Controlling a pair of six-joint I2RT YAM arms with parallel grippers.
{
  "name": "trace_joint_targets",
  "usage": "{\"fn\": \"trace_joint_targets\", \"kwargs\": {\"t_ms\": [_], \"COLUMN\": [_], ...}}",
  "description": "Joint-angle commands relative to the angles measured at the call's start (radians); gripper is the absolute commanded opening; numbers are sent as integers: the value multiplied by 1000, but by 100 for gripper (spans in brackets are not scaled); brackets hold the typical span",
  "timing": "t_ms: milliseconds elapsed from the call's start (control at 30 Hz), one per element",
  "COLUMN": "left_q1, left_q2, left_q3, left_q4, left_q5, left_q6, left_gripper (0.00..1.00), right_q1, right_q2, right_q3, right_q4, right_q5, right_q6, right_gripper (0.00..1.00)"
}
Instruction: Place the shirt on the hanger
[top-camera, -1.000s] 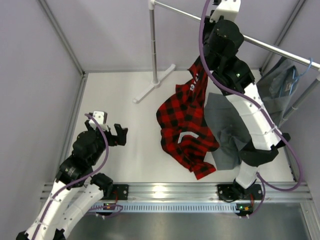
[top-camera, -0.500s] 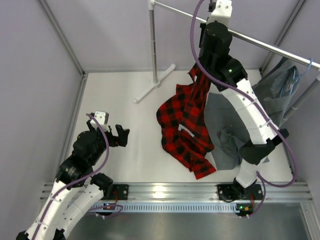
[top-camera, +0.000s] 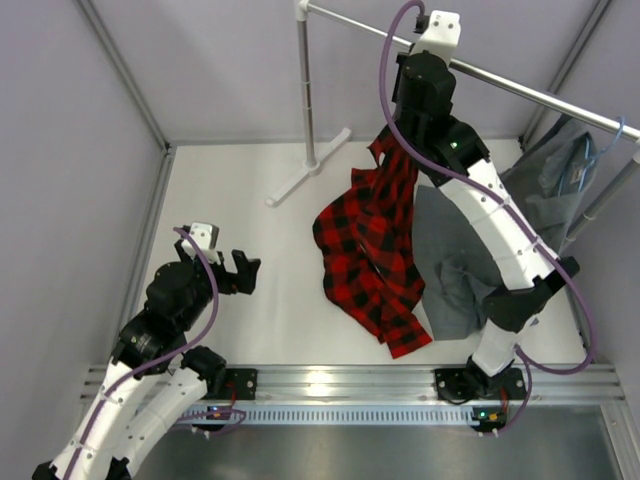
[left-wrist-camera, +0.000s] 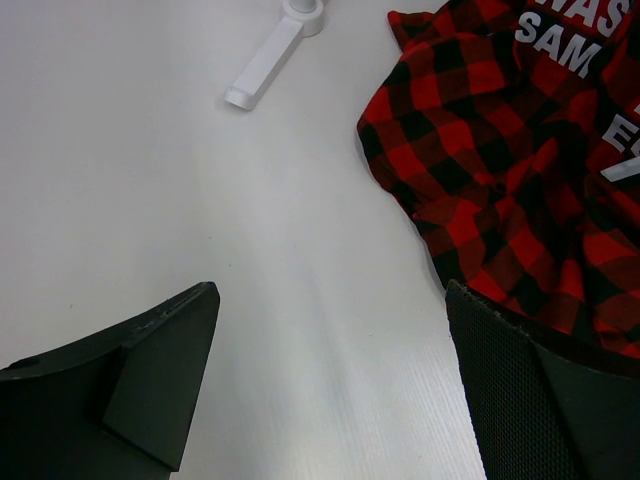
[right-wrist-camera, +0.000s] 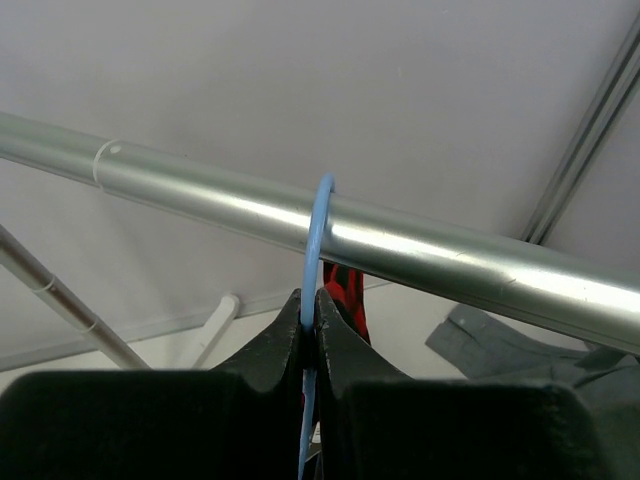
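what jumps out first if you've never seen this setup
The red-and-black plaid shirt grabs the eye, trailing from up by the silver rail down onto the white table, beside a crumpled grey garment. Above it, the right pincer is shut on a light-blue hanger whose hook crosses the rail. The left pincer hovers open near the front left.

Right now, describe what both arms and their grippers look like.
The left arm and right arm share white shells, black joint housings and a purple cable looping alongside each. The left gripper has two black wedge-shaped fingers, one face finely textured; the right gripper is black too. A white block caps each wrist.
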Motion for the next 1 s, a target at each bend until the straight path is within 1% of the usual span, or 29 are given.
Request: {"fn": "trace_joint_targets", "kwargs": {"t_ms": [0, 333, 467, 533, 600, 667, 800, 900, 967], "left_q1": [-3, -6, -5, -5, -6, -6, -5, -5, -5], "left_q2": [-5, -17, -21, -19, -16, -16, -16, -14, -13], "left_q3": [-5, -3, -3, -3, -3, -3, -3, -5, -5], "left_q4": [62, 60, 60, 62, 62, 62, 60, 59, 60], "left_q5": [3, -38, -47, -46, -46, -46, -49, -52, -54], "left_q6": [10, 9, 9, 10, 10, 12, 10, 10, 10], "left_gripper": [98, 98, 98, 98, 98, 98, 98, 98, 98], "right_q1": [-9, -6, 3, 17, 26, 29, 31, 31, 32], "right_q2": [-22, 16, 27, 34, 40, 45, 34, 13, -2], "right_q3": [-12, -20, -26, -23, -2, 5, -41, -81, -94], "right_q4": [22, 77, 145, 197, 206, 206, 206, 208, 208], "right_q5": [4, 85, 146, 175, 185, 191, 172, 156, 142], "right_q6": [43, 59, 10, -65, -98, -105, -99, -75, -64], "right_gripper": [0, 0, 0, 0, 0, 0, 1, 14, 15]}}
